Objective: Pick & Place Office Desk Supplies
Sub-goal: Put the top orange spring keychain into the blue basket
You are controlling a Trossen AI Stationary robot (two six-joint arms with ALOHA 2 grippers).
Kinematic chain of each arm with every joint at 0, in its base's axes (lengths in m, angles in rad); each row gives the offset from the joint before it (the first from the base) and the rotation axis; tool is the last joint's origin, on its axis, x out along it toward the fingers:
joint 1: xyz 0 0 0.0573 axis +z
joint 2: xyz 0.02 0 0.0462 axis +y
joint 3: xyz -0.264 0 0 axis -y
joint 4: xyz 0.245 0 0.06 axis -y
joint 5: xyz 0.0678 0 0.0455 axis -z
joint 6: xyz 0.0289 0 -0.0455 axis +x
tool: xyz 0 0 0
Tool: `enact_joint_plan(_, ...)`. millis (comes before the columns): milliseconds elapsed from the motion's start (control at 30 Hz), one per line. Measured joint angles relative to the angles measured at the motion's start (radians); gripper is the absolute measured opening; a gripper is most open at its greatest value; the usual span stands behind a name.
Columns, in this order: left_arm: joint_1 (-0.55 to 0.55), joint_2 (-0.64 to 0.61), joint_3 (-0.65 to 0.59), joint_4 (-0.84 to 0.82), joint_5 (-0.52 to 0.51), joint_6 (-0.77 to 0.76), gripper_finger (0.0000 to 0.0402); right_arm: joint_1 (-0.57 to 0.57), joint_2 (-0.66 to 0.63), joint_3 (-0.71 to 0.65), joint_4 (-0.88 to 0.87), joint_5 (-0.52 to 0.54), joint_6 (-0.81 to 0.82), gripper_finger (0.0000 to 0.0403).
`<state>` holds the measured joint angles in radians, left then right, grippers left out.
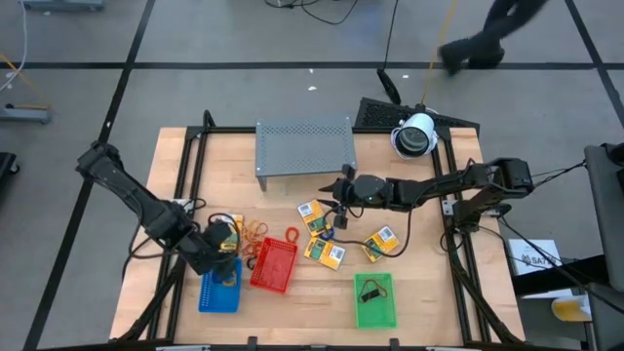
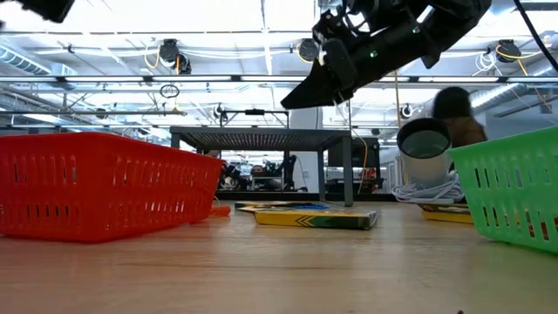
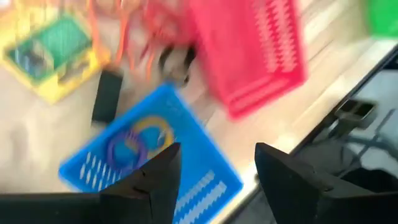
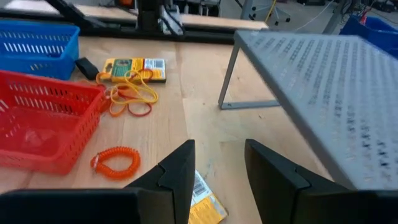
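Observation:
Yellow packets lie flat mid-table [image 1: 312, 211] [image 1: 327, 254] [image 1: 382, 242], and another [image 1: 230, 226] [image 4: 134, 68] lies near the blue tray. Orange and red rubber bands [image 1: 255, 232] [image 4: 132, 96] and an orange coil [image 1: 291, 235] [image 4: 115, 162] rest on the wood. My left gripper [image 1: 220, 251] [image 3: 214, 177] hovers open above the blue tray [image 1: 219, 290] [image 3: 193, 155], which holds purple and yellow bands [image 3: 134, 140]. My right gripper [image 1: 331, 195] [image 4: 221, 165] [image 2: 318, 87] hangs open above a packet [image 4: 202, 202], in front of the grey rack [image 1: 304, 146].
A red tray [image 1: 275, 265] [image 2: 96, 183] sits beside the blue one; a green tray [image 1: 375, 299] [image 2: 514, 196] near the front edge holds a dark item. A small dark block [image 3: 107, 96] [image 4: 87, 67] lies by the packet. A white desk lamp stands at the back right.

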<state>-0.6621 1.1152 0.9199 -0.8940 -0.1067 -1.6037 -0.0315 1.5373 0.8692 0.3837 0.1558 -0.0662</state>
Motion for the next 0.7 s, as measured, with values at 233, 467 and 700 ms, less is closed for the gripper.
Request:
enact_joint_plan(233,0.101,0.004,0.022,0.002,-0.168,0.237,0.0214,0.002,-0.105,-0.001,-0.135,0.000,0.010,0.0132)
enact_joint_plan(467,0.320,0.026,0.022,0.017,-0.296,0.554,0.0214,0.018,-0.194,0.000,-0.222,0.000,0.032,0.0132)
enact_joint_plan(700,0.587,0.086,0.022,0.103,-0.091,0.793,0.0214,0.034,-0.217,-0.025,-0.230,0.002,0.028,0.0132)
